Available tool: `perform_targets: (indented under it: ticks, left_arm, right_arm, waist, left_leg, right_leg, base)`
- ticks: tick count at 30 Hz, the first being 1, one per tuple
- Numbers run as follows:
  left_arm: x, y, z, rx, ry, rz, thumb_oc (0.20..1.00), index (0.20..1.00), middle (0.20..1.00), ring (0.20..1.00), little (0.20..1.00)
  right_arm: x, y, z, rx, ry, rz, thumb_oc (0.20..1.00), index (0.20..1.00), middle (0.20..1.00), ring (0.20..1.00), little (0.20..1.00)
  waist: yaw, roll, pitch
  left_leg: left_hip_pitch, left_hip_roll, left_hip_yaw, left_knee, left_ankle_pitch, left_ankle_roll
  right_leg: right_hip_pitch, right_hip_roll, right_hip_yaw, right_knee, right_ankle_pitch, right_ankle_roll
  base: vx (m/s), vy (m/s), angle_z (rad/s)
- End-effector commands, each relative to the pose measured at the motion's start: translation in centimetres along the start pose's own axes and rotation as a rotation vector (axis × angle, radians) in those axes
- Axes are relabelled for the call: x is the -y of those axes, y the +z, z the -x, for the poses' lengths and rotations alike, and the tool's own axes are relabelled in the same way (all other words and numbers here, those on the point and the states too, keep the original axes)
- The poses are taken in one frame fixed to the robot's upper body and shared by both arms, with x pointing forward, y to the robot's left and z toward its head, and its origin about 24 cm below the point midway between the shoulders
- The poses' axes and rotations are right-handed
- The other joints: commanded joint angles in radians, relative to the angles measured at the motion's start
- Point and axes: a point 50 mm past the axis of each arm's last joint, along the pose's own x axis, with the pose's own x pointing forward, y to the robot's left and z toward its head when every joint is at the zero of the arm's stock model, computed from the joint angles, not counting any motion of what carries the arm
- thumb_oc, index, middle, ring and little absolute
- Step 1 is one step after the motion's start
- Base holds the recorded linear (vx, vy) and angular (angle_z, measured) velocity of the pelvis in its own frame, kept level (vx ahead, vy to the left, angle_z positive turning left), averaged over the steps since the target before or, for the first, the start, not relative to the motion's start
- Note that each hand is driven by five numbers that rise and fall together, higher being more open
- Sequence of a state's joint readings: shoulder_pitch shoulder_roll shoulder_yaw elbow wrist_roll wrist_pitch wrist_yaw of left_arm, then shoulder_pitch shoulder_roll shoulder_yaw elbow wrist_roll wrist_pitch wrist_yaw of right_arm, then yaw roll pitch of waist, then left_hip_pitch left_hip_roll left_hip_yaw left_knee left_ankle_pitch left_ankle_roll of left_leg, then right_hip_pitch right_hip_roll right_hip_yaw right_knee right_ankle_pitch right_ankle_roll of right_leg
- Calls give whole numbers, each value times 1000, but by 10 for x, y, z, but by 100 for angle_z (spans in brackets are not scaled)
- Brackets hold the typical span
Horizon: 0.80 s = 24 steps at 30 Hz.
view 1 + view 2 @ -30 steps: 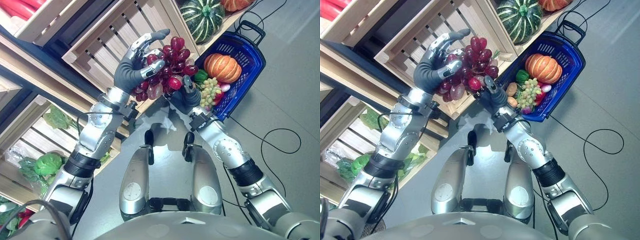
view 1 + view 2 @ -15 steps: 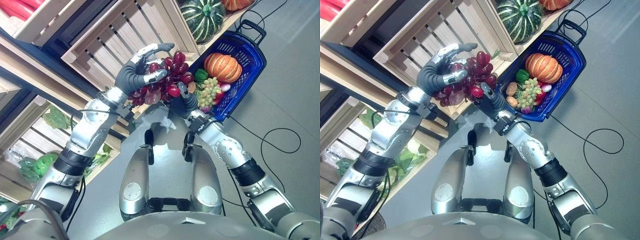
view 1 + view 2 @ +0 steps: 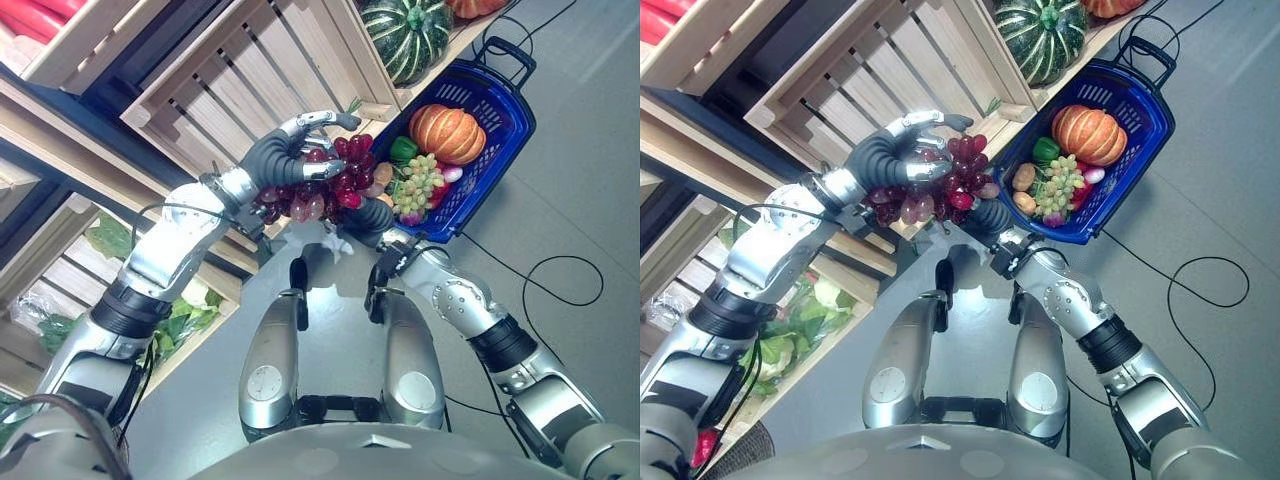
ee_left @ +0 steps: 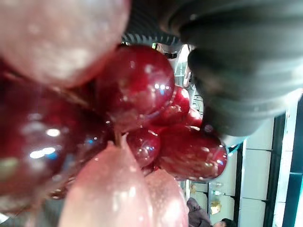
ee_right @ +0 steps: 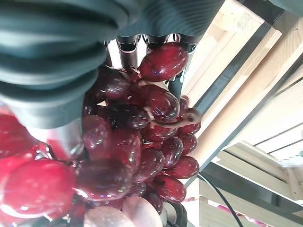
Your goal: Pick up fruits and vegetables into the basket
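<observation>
A bunch of red grapes (image 3: 322, 186) hangs in front of the wooden crates, just left of the blue basket (image 3: 507, 118). My left hand (image 3: 283, 153) is curled over the top of the bunch, thumb against its side. The right hand (image 3: 366, 214) sits directly under the grapes, touching them from below. Both wrist views show the red grapes (image 4: 137, 87) (image 5: 156, 101) pressed close against each hand. In the basket lie an orange pumpkin (image 3: 446, 134), green grapes (image 3: 420, 184), a green pepper (image 3: 402, 150) and a potato (image 3: 383, 173).
Slatted wooden crates (image 3: 220, 80) line the shelf behind the hands. A striped green squash (image 3: 404, 34) and another orange pumpkin (image 3: 470, 8) lie on the shelf above the basket. Leafy greens (image 3: 188, 308) sit in a lower crate. Grey floor lies to the right.
My left hand has come down and toward the basket with the red grapes. The right hand has dropped lower and stays beneath the bunch.
</observation>
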<state>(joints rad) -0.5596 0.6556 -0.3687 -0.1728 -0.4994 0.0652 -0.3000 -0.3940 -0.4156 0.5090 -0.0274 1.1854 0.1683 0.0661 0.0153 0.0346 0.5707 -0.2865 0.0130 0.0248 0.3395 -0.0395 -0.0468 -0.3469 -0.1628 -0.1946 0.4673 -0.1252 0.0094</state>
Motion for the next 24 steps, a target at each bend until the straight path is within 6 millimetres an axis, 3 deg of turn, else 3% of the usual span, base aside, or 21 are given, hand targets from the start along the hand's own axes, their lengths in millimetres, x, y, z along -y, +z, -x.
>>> perform_targets:
  ticks: [1,6,7,8,9,10,11,12,13,19,24]
  left_arm:
    - [50,16,-8,114,-223,98,200,200,200,200,200]
    - [62,9,-9,106,-271,241,200,200,200,200,200]
    - [64,8,-10,107,-285,264,231,231,231,231,231]
    - [67,6,-11,104,-298,292,316,316,316,316,316]
    - [69,4,-11,102,-305,313,316,316,316,316,316]
    - [72,2,-12,100,-308,345,454,454,454,454,454]
    - [74,1,-12,102,-308,361,495,495,495,495,495]
    - [75,0,-13,110,-300,370,671,671,671,671,671]
    - [77,-1,-13,111,-291,390,1000,1000,1000,1000,1000]
    - [77,-6,-14,151,-188,465,1000,1000,1000,1000,1000]
    - [51,3,-2,281,56,384,1000,1000,1000,1000,1000]
  right_arm:
    - [-61,42,-21,230,317,-4,200,200,200,200,200]
    - [-64,42,-22,258,333,-13,200,200,200,200,200]
    - [-65,44,-23,268,338,-11,200,200,200,200,200]
    - [-65,44,-24,279,343,-14,200,200,200,200,200]
    - [-66,45,-25,287,345,-16,200,200,200,200,200]
    - [-66,47,-25,301,353,-20,200,200,200,200,200]
    - [-67,46,-26,309,358,-22,200,200,200,200,200]
    - [-68,48,-26,316,365,-22,200,200,200,200,200]
    - [-69,48,-26,324,373,-22,200,200,200,200,200]
    - [-74,66,-20,466,428,-39,200,200,200,200,200]
    - [-79,80,-9,559,501,-57,200,200,200,200,200]
  waist:
    - [-23,39,-51]
    - [-25,40,-51]
    - [-25,40,-51]
    - [-25,40,-51]
    - [-25,40,-51]
    - [-26,40,-51]
    - [-26,39,-51]
    - [-27,40,-51]
    - [-28,40,-51]
    - [-32,43,-51]
    - [-22,46,-51]
  left_leg:
    - [29,-72,84,-7,-79,86]
    - [24,-73,86,-3,-84,88]
    - [21,-73,87,-6,-80,89]
    - [22,-72,88,-6,-83,89]
    - [22,-72,88,-5,-82,89]
    - [20,-72,90,-5,-82,90]
    - [19,-72,92,-5,-83,91]
    - [18,-71,93,-6,-83,91]
    - [19,-71,94,-7,-82,91]
    - [16,-69,97,-4,-83,91]
    - [8,-69,90,4,-87,89]
  right_leg:
    - [56,45,-8,-78,8,14]
    - [51,47,-7,-78,6,14]
    - [49,48,-7,-83,11,14]
    - [48,48,-7,-80,8,14]
    - [47,49,-6,-80,9,14]
    - [45,49,-6,-80,9,13]
    - [45,49,-6,-82,10,13]
    - [45,50,-7,-85,11,12]
    - [45,50,-7,-86,12,12]
    - [42,50,-10,-79,7,11]
    - [40,44,-24,-72,0,10]
  base:
    - [0,0,0]
    - [0,0,0]
    - [0,0,0]
    - [0,0,0]
    - [0,0,0]
    - [0,0,0]
    - [0,0,0]
    - [0,0,0]
    - [0,0,0]
    - [1,-8,0]
    - [0,-60,1]
